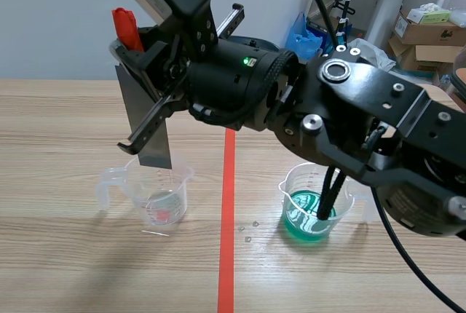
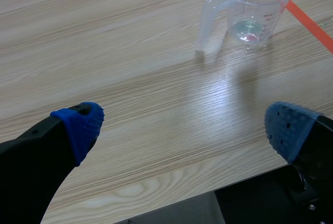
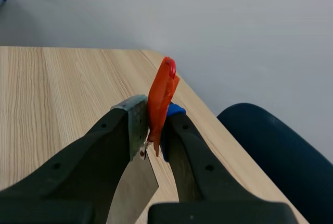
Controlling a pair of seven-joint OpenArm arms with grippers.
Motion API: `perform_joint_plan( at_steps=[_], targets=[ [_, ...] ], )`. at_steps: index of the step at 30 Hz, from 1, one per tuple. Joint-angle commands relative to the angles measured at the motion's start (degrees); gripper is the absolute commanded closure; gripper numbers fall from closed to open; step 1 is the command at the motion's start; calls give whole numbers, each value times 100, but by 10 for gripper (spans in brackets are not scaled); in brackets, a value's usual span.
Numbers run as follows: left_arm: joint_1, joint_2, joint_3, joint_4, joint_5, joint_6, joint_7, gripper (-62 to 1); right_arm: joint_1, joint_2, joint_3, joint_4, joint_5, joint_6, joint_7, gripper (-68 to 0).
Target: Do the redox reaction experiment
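Our right gripper (image 3: 154, 126) is clamped on a grey metal plate (image 1: 155, 154) at its red handle (image 1: 125, 28). The plate hangs just below it, over the clear cup (image 1: 162, 196). Our left gripper (image 2: 184, 126) is spread wide on nothing, with that cup well ahead of it. We judge the risk to be the plate catching the rim and tipping the light cup, or slipping from our narrow hold
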Motion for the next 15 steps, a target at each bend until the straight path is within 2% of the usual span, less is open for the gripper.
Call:
perform_joint_plan(
  at_steps=[1,8,15],
  targets=[
    [7,26,24,103,-55,-17,-105,-623,186,0,74,181,162,-17,-11,-20],
    [7,26,24,103,-55,-17,-105,-623,192,-4,74,315,264,133,-52,-20],
    [7,26,24,103,-55,-17,-105,-623,192,-4,74,315,319,133,-57,-20]
  ],
)
